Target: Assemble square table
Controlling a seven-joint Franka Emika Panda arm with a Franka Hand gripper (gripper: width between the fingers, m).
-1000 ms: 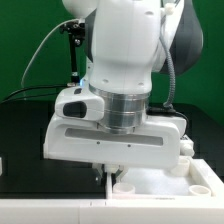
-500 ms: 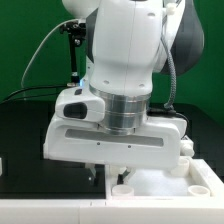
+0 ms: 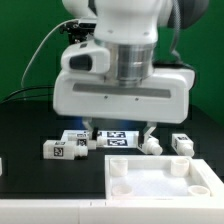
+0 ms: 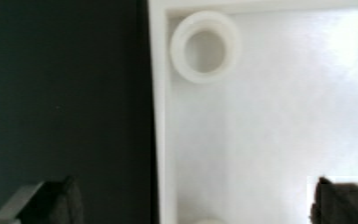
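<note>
See the gripper (image 3: 118,138) spread wide, nothing between its 2 fingers (image 4: 39,203), hanging above 1 edge of the square top (image 3: 160,182), a corner hole (image 4: 206,45) just ahead. Expect stiff, light, smooth plastic, likely slippery on flat faces; pinch across that edge near the corner. Reckon the chunky legs (image 3: 62,150), loose below and beyond the fingers, easier to clamp.

No text can be read (only coded black-and-white tags (image 3: 57,151) on the legs (image 3: 76,147) and the flat white sheet behind them).
</note>
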